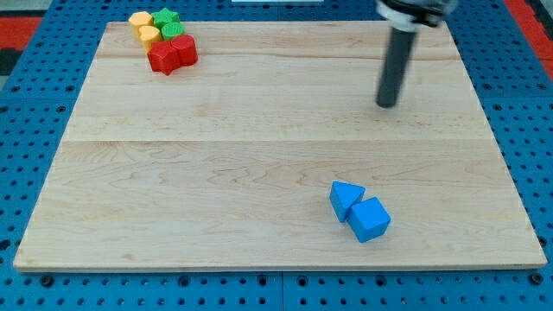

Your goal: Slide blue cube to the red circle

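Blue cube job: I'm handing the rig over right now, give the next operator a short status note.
My tip is moving over bare board toward the view's upper right, touching no block.
The blue cube sits near the view's bottom, against a blue triangular block.
The red blocks lie in the top-left cluster with yellow blocks and green blocks; which red one is the circle is unclear.
Done: nothing visible. Left: the entire slide across the board.

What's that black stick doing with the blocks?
It's a robot's pushing rod. My tip is touching no block, up and to the right of the blue cube. The cube sits against a blue triangle. It has to go to the red blocks clustered at top left with yellow and green ones.
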Controlling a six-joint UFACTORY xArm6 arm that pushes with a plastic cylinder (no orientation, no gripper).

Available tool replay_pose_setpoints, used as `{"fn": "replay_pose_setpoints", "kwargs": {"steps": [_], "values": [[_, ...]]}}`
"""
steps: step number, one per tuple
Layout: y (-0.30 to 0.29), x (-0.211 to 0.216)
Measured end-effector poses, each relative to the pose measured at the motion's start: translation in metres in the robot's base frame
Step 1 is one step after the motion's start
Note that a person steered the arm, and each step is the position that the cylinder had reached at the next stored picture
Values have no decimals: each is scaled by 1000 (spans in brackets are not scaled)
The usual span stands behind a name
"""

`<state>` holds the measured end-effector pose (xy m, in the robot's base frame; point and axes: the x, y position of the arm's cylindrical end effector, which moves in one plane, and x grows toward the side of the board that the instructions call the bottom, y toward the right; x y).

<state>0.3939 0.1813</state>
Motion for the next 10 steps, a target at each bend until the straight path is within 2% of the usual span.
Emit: {"fn": "replay_pose_setpoints", "kwargs": {"steps": [1,2,3,5,6,10], "values": [[41,42],[44,74],[43,75],[40,169],[4,185],[-129,185]]}}
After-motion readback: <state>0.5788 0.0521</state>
